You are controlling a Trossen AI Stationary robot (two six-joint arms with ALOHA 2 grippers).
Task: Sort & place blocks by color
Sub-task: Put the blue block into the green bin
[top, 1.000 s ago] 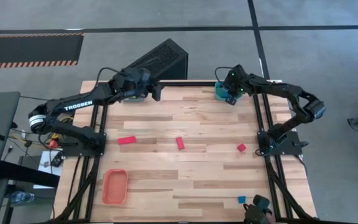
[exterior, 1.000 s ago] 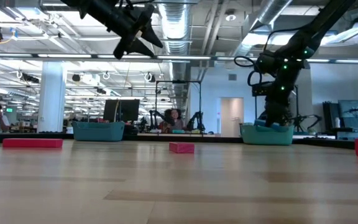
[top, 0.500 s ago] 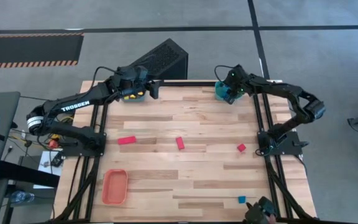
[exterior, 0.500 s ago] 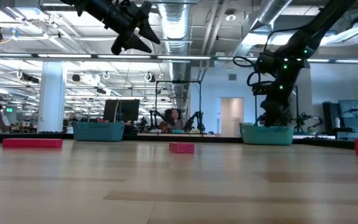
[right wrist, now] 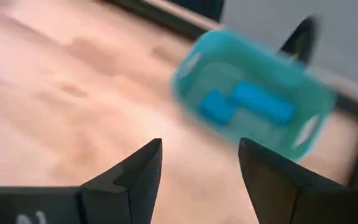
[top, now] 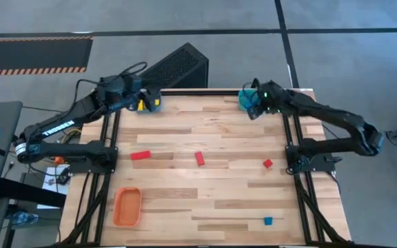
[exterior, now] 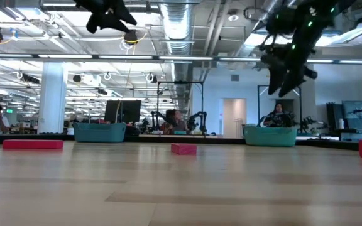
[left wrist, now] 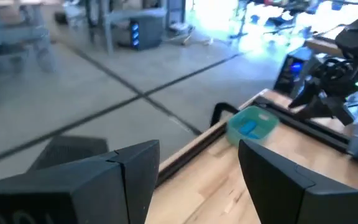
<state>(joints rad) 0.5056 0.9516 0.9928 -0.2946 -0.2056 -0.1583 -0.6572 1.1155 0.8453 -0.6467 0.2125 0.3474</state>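
Note:
Red blocks lie flat mid-table: a bar [top: 140, 156], a second bar [top: 200, 158] and a small cube [top: 267, 164]. One blue cube [top: 268, 220] sits near the near edge. A teal tray [top: 244, 98] at the far right corner holds two blue blocks [right wrist: 247, 102]. Another teal tray [top: 143, 107] at the far left corner shows yellow blocks. My right gripper [top: 254, 110] hangs open above the blue-block tray, just on its near side. My left gripper [top: 156, 103] is open, high over the far left tray.
An orange tray [top: 127, 207] rests by the near left corner. A black box [top: 178, 67] stands beyond the far edge. The table's frame rails [top: 291, 148] run along both sides. Bare wood stretches between the red blocks and the far trays.
My right gripper has risen out of the far right teal tray, clear above it, and has opened wider. My left gripper has drawn back toward the table's left, ending over the far left tray, and has climbed. A hand at the near right edge has left the picture.

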